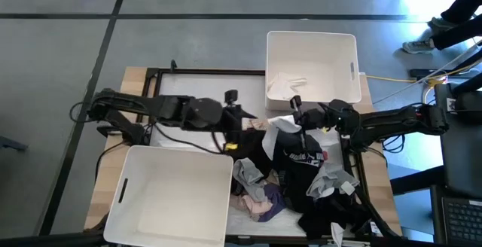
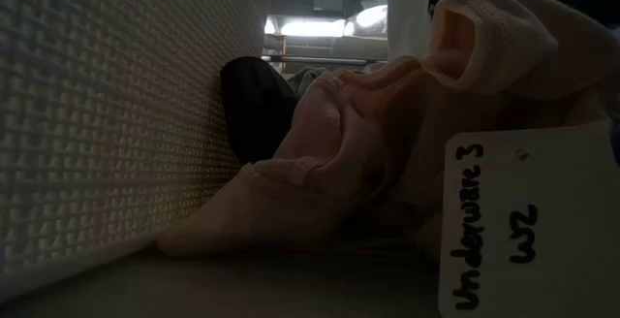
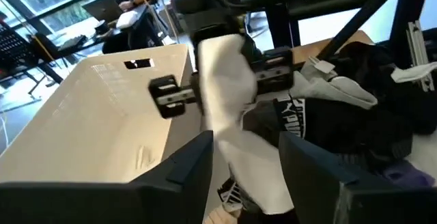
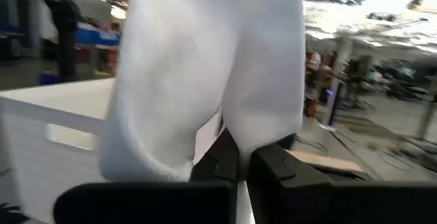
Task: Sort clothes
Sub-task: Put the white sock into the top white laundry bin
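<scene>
Two pincers meet over the clothes pile mid-tabletop: my right pincer pinches a white garment that hides its fingertips; whether my left pincer grips, I cannot tell.

High view: straight down over the wooden table. Low view: table-level, pressed against pink fabric garments. Both wrist views, facing each other, share the white cloth.
</scene>
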Motion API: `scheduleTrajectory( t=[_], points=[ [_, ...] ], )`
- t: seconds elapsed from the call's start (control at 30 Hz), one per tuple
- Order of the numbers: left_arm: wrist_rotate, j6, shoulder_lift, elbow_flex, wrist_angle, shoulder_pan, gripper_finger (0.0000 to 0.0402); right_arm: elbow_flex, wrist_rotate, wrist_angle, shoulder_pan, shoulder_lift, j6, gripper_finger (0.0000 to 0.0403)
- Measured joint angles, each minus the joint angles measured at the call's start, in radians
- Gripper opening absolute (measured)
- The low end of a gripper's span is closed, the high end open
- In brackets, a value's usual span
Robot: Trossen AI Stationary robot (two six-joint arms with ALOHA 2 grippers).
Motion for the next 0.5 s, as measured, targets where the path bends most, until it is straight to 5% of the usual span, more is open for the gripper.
scheduleTrajectory(
  t=[0.27, 0.5],
  points=[
    [-0.025, 0.051, -0.18, -0.321, 0.253, -0.019, 0.0159, 0.298, 0.169, -0.48, 0.0, -0.007, -0.146, 0.0012],
    [0.002, 0.074, -0.378, -0.637, 0.553, 0.011, 0.0159, 0.588, 0.433, -0.863, -0.044, -0.004, -0.23, 0.0017]
  ],
)
